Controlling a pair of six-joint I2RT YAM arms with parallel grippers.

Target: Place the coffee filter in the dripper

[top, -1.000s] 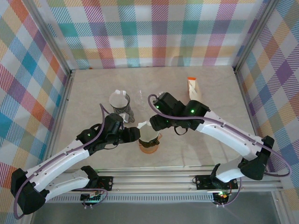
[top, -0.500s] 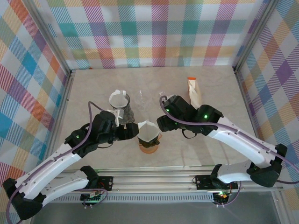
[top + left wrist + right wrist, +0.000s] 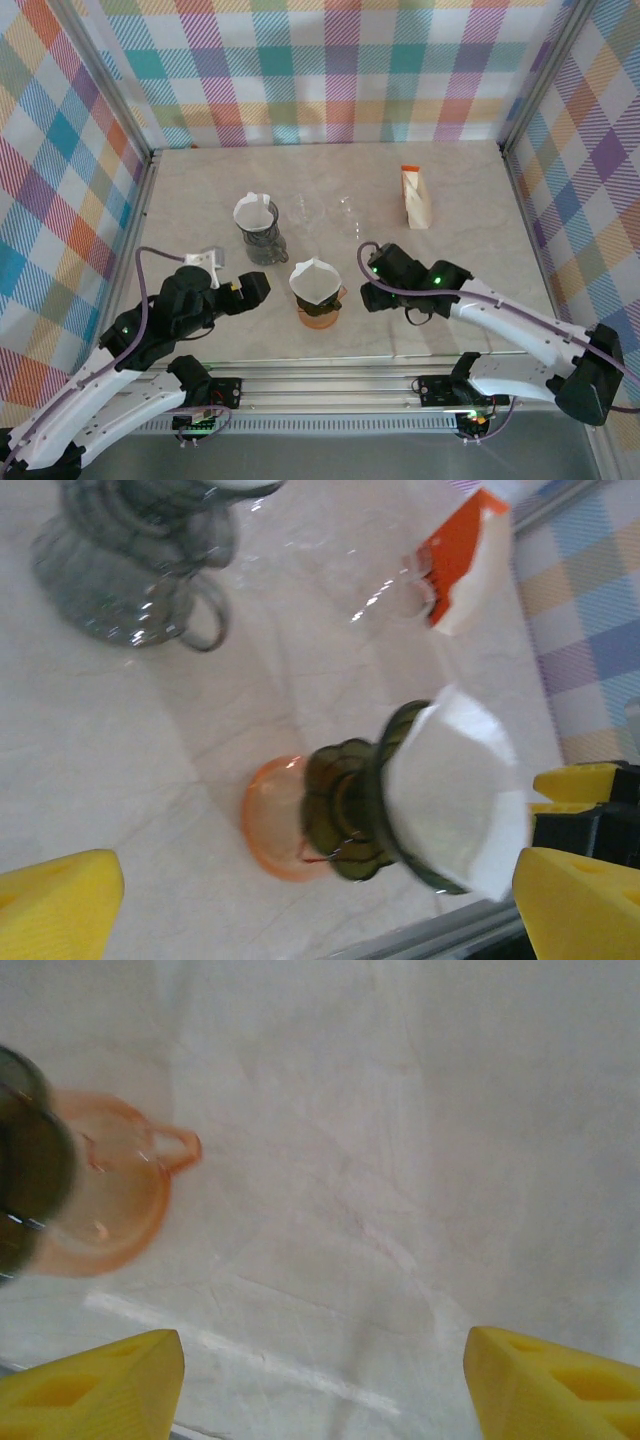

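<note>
White paper filter (image 3: 315, 281) sits in dark dripper (image 3: 345, 815) atop orange cup (image 3: 272, 820), mid-table. L claw (image 3: 258, 288) wide open just left of it; R claw (image 3: 368, 296) wide open at right, both empty.

The coffee filter (image 3: 455, 800) is thin white paper, matt and creased. The dripper (image 3: 345, 810) is dark green and glossy, perhaps glass or clear plastic. Its orange base (image 3: 268, 820) is translucent and shiny. The table (image 3: 200, 190) is smooth, marble-patterned and faintly glossy.

Overhead and wrist views, common dripper (image 3: 345, 815)
</note>
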